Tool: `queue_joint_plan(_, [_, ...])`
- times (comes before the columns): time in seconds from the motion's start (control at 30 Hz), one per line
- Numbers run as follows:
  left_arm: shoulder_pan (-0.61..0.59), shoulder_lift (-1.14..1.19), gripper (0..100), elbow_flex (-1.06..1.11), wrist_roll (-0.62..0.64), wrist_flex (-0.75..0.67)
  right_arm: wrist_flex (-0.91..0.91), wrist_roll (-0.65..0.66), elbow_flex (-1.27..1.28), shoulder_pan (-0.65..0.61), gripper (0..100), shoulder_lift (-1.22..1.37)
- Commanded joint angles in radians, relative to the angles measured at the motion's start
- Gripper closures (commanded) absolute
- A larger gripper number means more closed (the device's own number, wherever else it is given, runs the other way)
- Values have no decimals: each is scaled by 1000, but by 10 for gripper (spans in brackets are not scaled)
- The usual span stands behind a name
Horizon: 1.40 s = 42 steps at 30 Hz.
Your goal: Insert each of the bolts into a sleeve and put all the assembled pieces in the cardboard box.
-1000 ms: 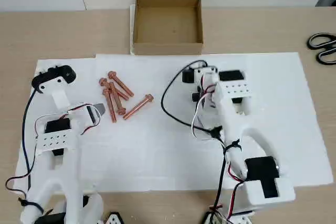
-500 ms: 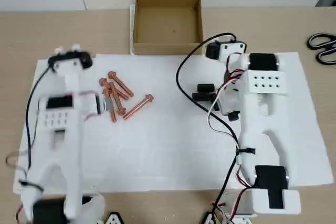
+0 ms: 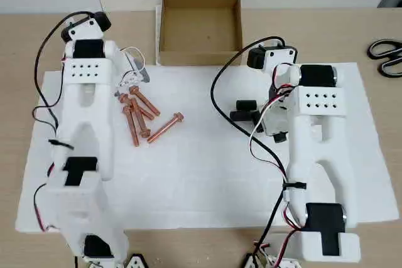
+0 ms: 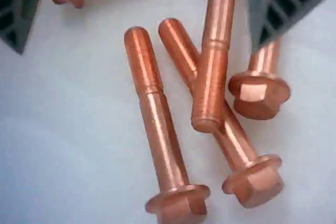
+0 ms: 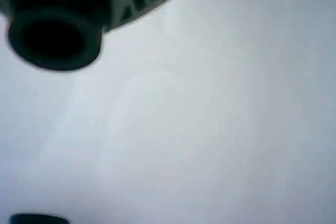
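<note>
Left pincer (image 3: 133, 78) spread above bolts (image 3: 145, 101), outside cardboard box (image 3: 201, 56).

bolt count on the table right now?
5. The bolts all lie in one cluster on the white sheet: four overlapping, the fifth bolt angled off toward the sheet's middle. The left arm beside them might hide another.

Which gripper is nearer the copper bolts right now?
Left. The left gripper hangs right over the bolts; the right gripper is away across the white sheet, by the black sleeves.
</note>
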Motion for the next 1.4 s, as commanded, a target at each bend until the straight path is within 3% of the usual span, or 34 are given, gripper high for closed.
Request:
queue_joint_plan(0.0, [34,68,736,-111,15,26,10,9,-49,7,994,-48])
queue_joint_plan(0.3, [138,241,739,-266,153,6,10,9,-49,7,994,-44])
queue_joint_plan(0.53, [115,371,739,-358,193,12,10,9,-49,7,994,-44])
queue_joint_plan(0.8, [97,390,739,-483,212,114,10,9,-49,5,994,-44])
queue_joint_plan(1.37, [86,393,739,-346,212,14,10,8,-48,7,994,-44])
